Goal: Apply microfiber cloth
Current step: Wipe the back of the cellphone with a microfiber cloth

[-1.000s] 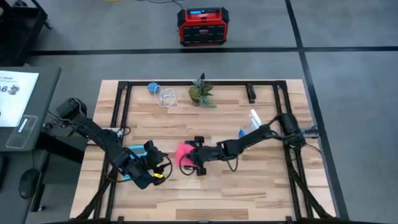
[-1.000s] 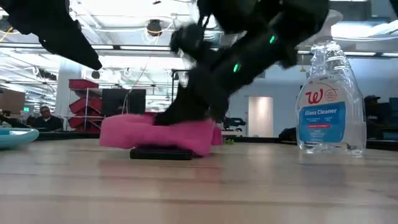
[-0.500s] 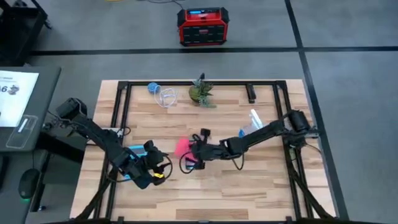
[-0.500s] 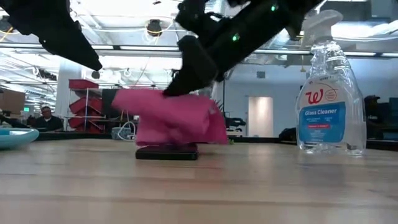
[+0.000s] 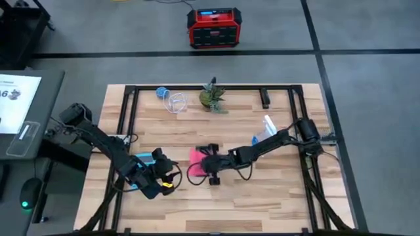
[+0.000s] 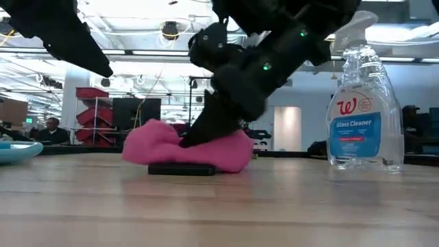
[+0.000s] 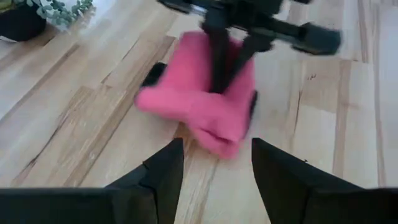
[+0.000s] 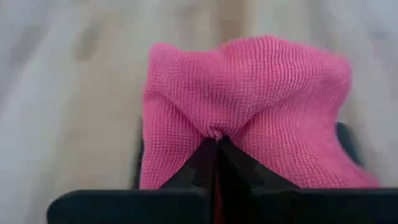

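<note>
The right wrist view showed the right gripper [image 8: 214, 149] clenched on a pinch of the microfiber cloth [image 8: 249, 112], fingertips together at the fold. The low view showed a flat black phone [image 6: 182, 169] lying on the table [image 6: 274, 206] directly beneath the jaws, with the cloth bunched on top of it. In the high view the right arm reached from the table's right side toward its centre, low and nearly level, a glass cleaner bottle [image 5: 266, 130] behind its forearm. The left gripper [image 7: 214, 168] was parked near the table's left front, jaws released and empty, aimed at the cloth, just beside a light blue plate [image 5: 141, 160].
</note>
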